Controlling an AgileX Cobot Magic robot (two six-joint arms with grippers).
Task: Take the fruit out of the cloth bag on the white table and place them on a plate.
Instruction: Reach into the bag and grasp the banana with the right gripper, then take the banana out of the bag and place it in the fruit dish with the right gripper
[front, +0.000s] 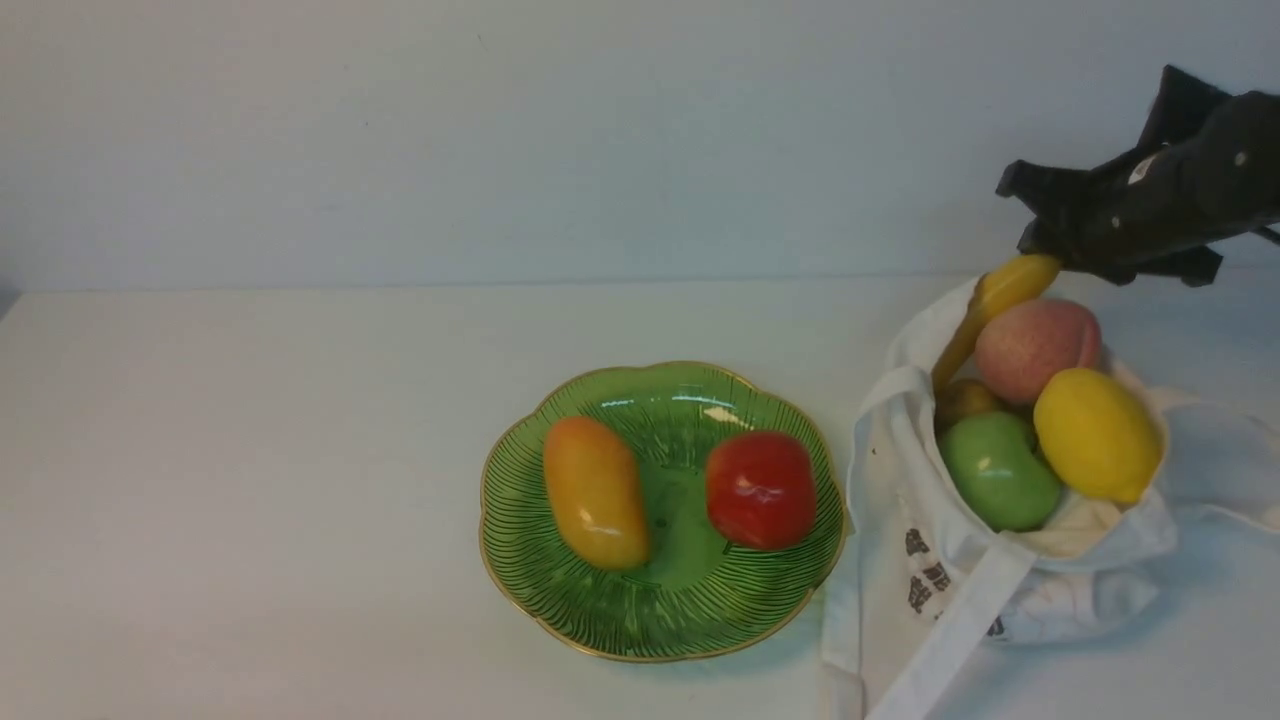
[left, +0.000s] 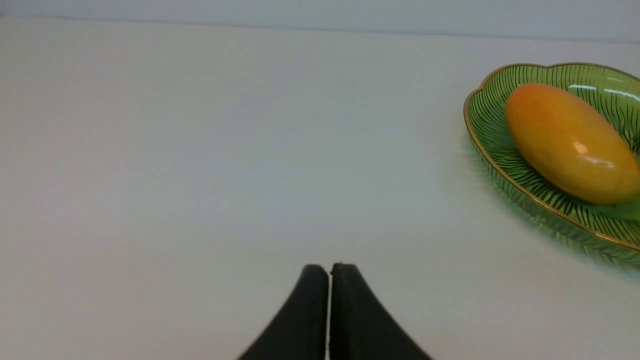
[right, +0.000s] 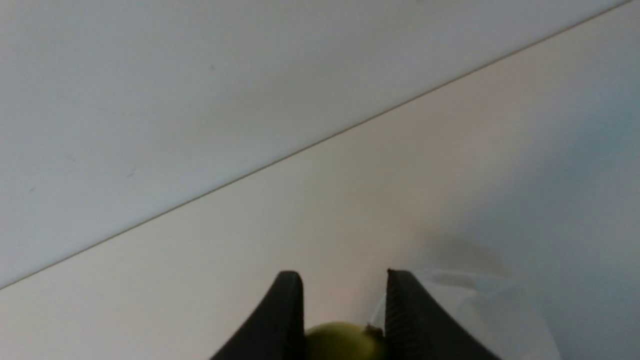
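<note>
Between the fingers of the right claw (front: 1018, 212): the upper end of one long yellow toy banana (front: 990, 305), clamped from both sides, its lower length slanting down into the bag.

Directly beneath that claw: one soft white cloth bag with dark printed characters (front: 920, 540), mouth open, lying on the plain white matte table (front: 250, 480). It held one fuzzy pink peach (front: 1035, 345), one yellow lemon (front: 1095, 432), one glossy green apple (front: 995, 470) and one small olive-brown fruit (front: 965, 398), all touching.

Well to the left of the right claw, just beside the bag: one translucent green ribbed glass plate with gold scalloped rim (front: 660, 620), bearing one oblong orange-yellow fruit (front: 595, 492) and one squat red fruit (front: 760, 488), apart.

Left claw (left: 329, 267): fingers pressed together, holding nothing, over bare table, the plate off to its right.
</note>
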